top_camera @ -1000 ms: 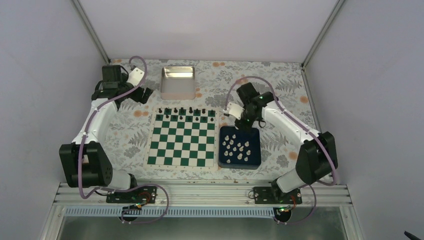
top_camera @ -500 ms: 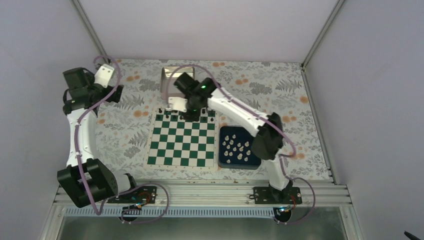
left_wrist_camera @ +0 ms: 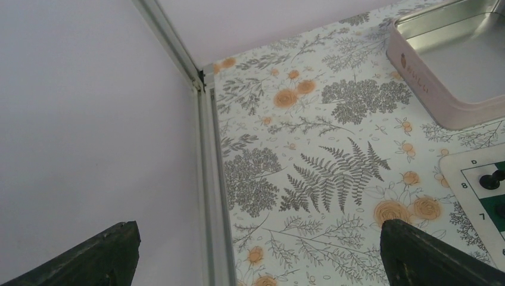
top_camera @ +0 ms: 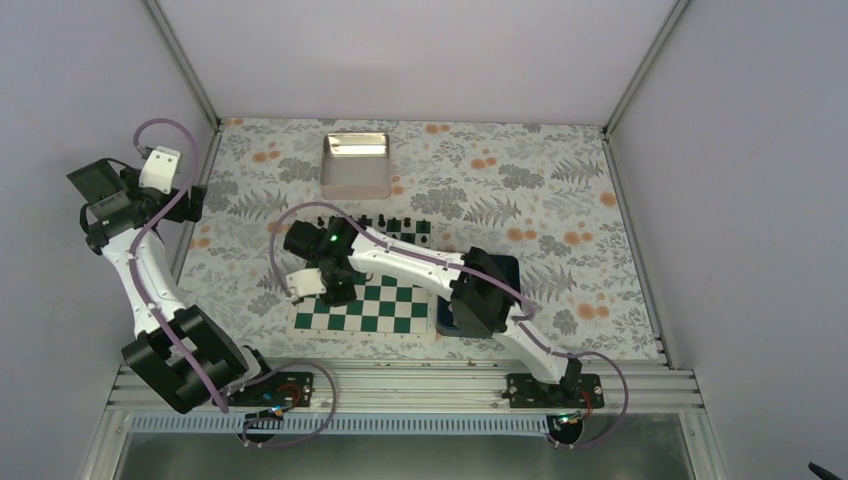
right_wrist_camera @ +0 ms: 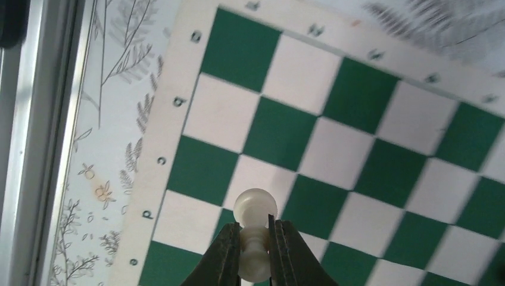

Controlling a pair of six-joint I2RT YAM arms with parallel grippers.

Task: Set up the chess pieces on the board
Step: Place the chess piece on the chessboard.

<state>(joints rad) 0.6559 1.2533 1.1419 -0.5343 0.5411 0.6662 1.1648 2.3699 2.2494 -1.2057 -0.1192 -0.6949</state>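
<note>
Chess piece (right_wrist_camera: 255, 207) in right gripper (right_wrist_camera: 255, 231), now over board (right_wrist_camera: 369, 89), near-left corner

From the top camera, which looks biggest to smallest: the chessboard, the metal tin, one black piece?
1. chessboard, even partly covered by the right arm
2. metal tin
3. black piece

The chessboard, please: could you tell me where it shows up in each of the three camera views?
Top external: the chessboard lies just below centre, partly hidden under the right arm.
Left wrist: only its corner shows at the lower right edge, bearing a black piece.
Right wrist: it fills most of the frame behind the right pincer, shut on a white piece.
Shared landmark: the floral table cover beside the chessboard.
</note>
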